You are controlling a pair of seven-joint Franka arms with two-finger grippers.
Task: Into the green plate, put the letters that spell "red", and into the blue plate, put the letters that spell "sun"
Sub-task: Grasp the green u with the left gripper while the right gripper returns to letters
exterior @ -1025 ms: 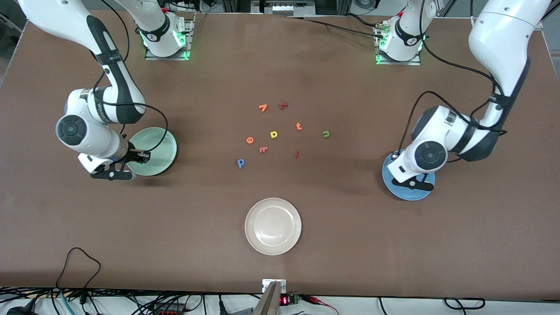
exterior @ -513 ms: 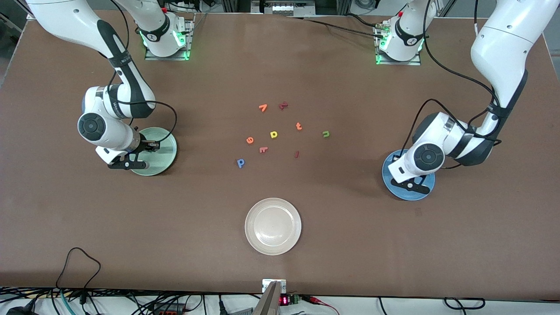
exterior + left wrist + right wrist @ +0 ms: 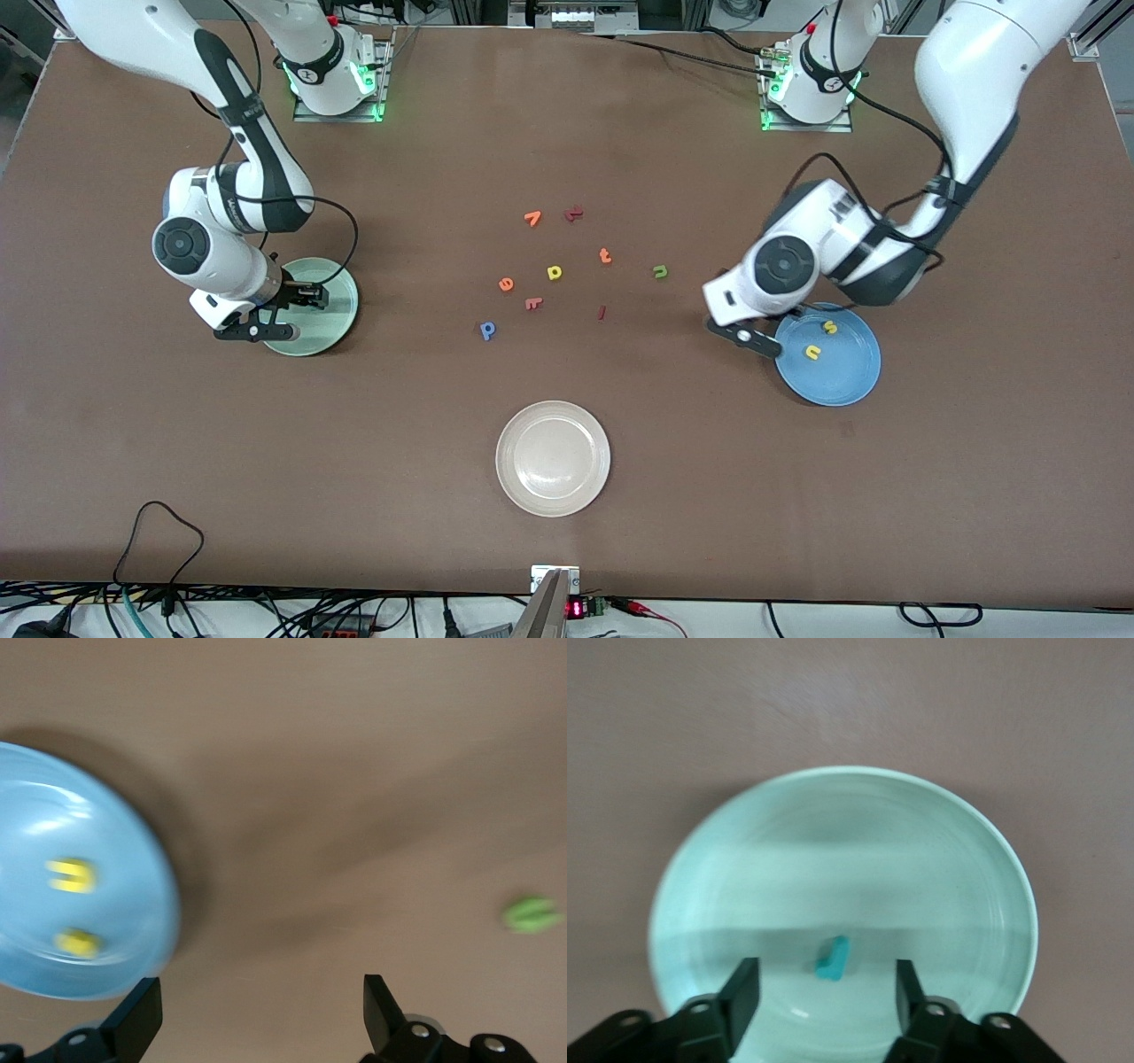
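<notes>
Now the blue plate [image 3: 837,363] held two of my yellow letters, the s [image 3: 830,327] and the u [image 3: 811,352]. My left gripper [image 3: 261,1014] hung open and empty over bare table just off its rim, the green n [image 3: 532,914] ahead of the jaws. My right gripper [image 3: 824,997] stood open over the green plate [image 3: 744,868]; the teal r [image 3: 833,958] lay loose between the fingers.
</notes>
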